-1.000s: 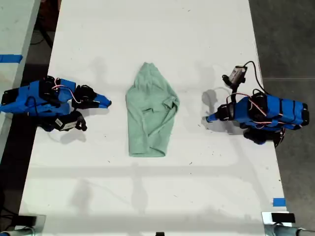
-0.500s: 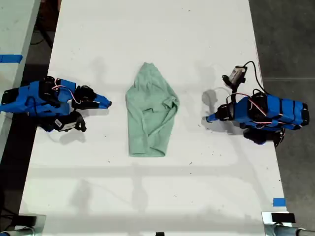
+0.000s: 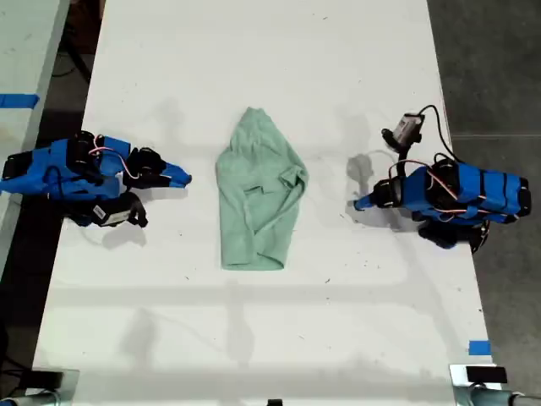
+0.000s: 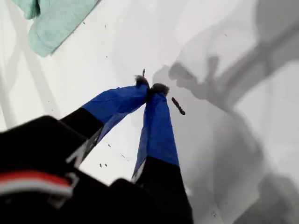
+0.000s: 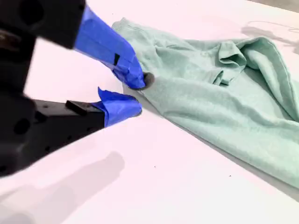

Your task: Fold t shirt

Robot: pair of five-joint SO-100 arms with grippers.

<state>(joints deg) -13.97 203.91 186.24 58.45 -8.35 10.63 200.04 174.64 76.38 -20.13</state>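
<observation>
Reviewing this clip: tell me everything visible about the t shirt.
The t shirt is pale mint-green, soft and wrinkled like cotton knit. It lies on the white table mid-scene in the exterior view, folded into a long, narrow bundle with one end tapered, a bunched fold at one side. Neither hand touches it.

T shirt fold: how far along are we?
Done: the t shirt lies on the white table gathered into a narrow, wrinkled strip, so side folds look made, though untidy.
In hand: nothing. My first gripper is shut on nothing, away from the cloth; my second gripper is slightly open beside the shirt's edge, not gripping it.
Left: probably a crosswise fold and some smoothing.
</observation>
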